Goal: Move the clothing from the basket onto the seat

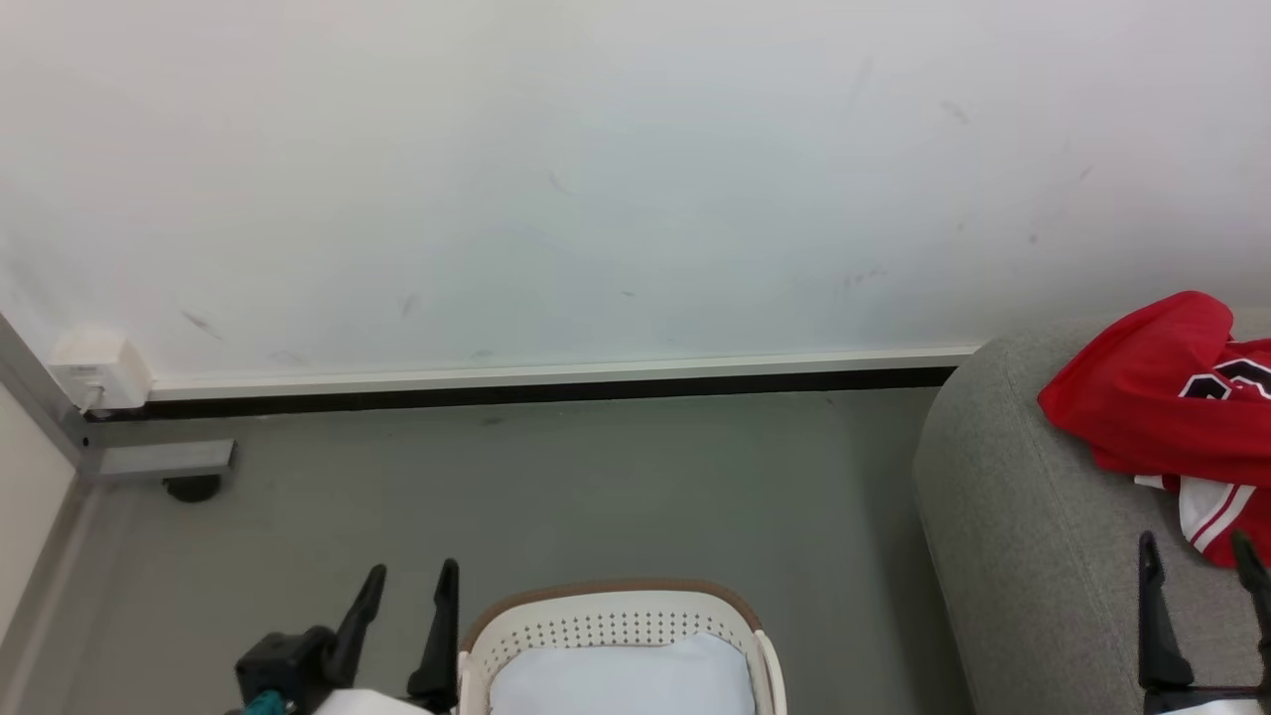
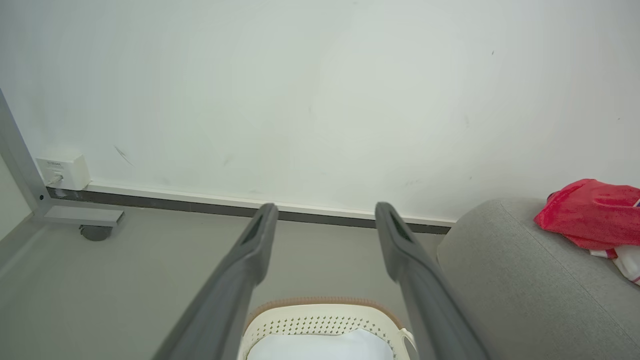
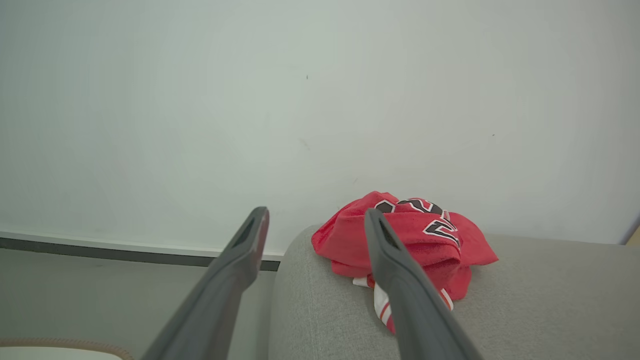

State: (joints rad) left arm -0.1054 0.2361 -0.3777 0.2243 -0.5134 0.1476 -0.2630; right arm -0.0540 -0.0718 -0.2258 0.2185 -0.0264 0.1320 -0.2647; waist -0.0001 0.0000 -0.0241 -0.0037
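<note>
- Two long dark left fingers (image 1: 444,621) stand spread, released and empty, well apart from the large light grey woven-fabric seat (image 1: 1023,516), off its left end.
- Soft red clothing (image 1: 1152,407) with white striped trim and black white-edged numerals lies crumpled on the seat.
- Long dark right fingers (image 1: 1155,616), likewise released and empty, hover over the seat, near the clothing.
- Rounded cream-white perforated plastic basket (image 1: 606,628) with a brown rim band sits beside the seat's left end.

Long dark slotted jaws, black wrist block (image 1: 283,660), pale forearm (image 1: 359,703)
</note>
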